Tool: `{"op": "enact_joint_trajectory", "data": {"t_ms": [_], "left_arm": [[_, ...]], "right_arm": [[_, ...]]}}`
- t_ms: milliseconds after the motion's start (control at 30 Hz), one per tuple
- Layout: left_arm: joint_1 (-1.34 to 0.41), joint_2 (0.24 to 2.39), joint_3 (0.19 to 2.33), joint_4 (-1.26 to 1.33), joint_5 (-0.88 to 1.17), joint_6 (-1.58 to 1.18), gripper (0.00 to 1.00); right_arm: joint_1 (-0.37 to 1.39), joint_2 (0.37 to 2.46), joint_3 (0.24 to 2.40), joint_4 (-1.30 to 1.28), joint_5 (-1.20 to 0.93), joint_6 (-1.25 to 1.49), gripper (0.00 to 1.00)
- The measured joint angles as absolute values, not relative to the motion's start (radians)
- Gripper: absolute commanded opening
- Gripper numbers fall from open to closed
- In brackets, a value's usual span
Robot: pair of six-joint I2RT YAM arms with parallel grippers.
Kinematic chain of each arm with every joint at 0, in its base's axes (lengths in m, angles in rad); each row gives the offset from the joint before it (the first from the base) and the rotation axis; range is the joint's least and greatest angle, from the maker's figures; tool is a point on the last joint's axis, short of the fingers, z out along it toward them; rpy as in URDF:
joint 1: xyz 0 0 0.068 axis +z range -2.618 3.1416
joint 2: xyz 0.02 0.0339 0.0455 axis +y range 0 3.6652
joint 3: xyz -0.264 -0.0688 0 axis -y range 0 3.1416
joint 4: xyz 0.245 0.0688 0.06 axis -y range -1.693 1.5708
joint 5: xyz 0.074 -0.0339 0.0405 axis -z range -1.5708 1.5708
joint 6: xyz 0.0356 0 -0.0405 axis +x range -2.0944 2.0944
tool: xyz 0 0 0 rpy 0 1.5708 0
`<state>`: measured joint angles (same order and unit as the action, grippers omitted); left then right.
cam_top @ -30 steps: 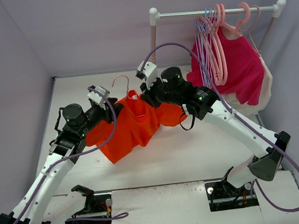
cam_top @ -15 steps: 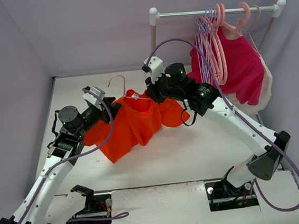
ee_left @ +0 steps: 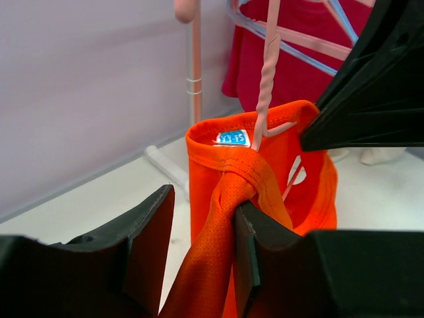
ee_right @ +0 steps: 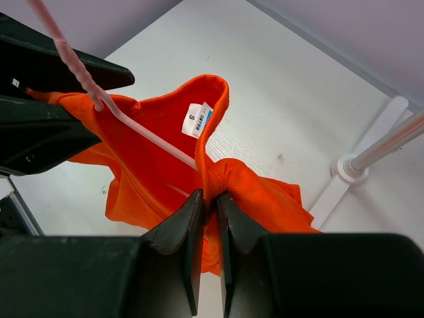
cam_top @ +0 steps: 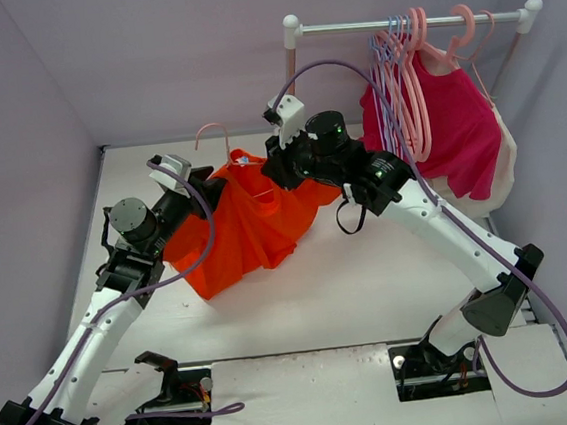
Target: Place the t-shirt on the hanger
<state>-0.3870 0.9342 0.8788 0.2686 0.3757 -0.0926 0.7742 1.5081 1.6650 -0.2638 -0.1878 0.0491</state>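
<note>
The bright orange t-shirt [cam_top: 250, 231] hangs between my two grippers above the table. The pale pink hanger [cam_top: 211, 134] sticks its hook out of the neck. In the left wrist view its twisted stem [ee_left: 265, 86] drops into the collar beside the white label [ee_left: 232, 138]. My left gripper [cam_top: 204, 192] is shut on a taut, bunched rope of t-shirt [ee_left: 205, 265] at one shoulder; its jaws [ee_left: 204, 199] stand fairly wide around it. My right gripper [cam_top: 274, 165] pinches the other shoulder [ee_right: 238, 185], jaws [ee_right: 209, 195] nearly together. One hanger arm [ee_right: 152, 142] runs inside the shirt.
A clothes rack [cam_top: 411, 21] stands at the back right, carrying a magenta shirt [cam_top: 456, 121] and several pink and lavender hangers [cam_top: 402, 90]. Its left post [cam_top: 292, 71] rises just behind my right gripper. Purple cables loop over both arms.
Both grippers have carried the t-shirt up and toward the back. The hanger hook has shifted back and left, and the shirt now hangs longer beneath them.
</note>
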Motion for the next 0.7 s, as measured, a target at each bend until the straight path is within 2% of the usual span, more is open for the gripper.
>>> {"op": "enact_joint_trajectory", "data": {"t_ms": [267,400,700], "left_arm": [[-0.387,0.960,0.866,0.330,0.443,-0.148,0.00],[-0.387,0.959,0.838,0.369,0.445,-0.168,0.00],[-0.386,0.981,0.821,0.433,0.466,-0.210,0.00]], "right_arm": [[0.773,1.516,1.665,-0.268,-0.158,0.031,0.12],[0.769,1.516,1.665,-0.270,-0.157,0.013,0.19],[0.720,1.516,1.665,-0.271,-0.198,-0.023,0.27]]}}
